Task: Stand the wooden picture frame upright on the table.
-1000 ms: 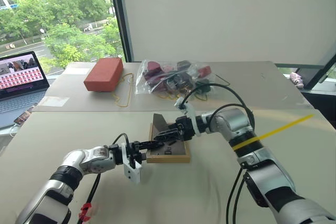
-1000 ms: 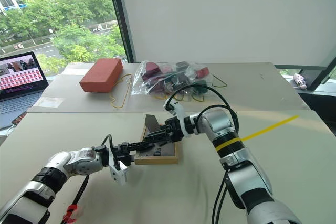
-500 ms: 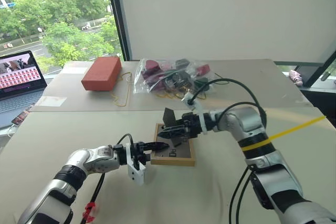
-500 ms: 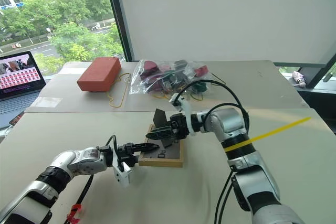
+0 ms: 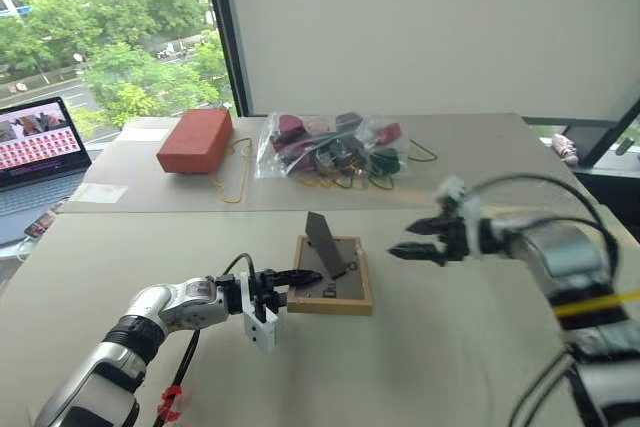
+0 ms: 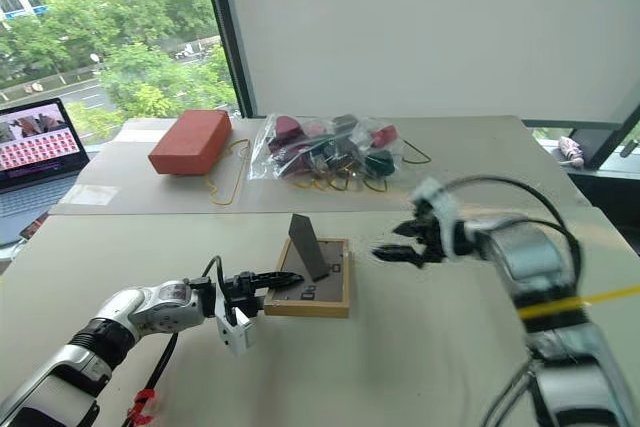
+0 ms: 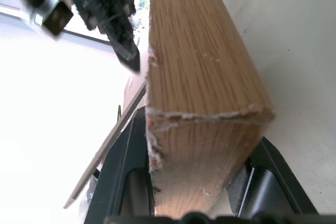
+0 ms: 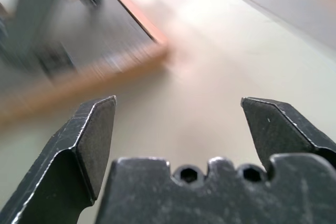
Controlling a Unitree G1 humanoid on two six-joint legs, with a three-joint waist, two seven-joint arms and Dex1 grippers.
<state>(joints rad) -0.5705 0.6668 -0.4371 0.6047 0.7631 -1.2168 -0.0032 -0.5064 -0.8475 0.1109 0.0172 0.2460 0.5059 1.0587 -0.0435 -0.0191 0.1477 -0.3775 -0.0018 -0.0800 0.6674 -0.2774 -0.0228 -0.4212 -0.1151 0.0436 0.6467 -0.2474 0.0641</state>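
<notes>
Frame (image 5: 331,286) flat — left pincer (image 5: 300,278) clamps its edge; right pincer (image 5: 408,250) gapes.

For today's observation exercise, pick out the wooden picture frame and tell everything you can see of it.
The wooden picture frame is a small rectangle of light, grained wood. It lies flat on the pale table, back up: a dark grey panel with small black markings. Its dark flap stand is raised, sticking up at a slant. The left tool is clamped on the frame's left edge; the left wrist view shows chipped wood at a corner joint. The open right tool is apart from it.
</notes>
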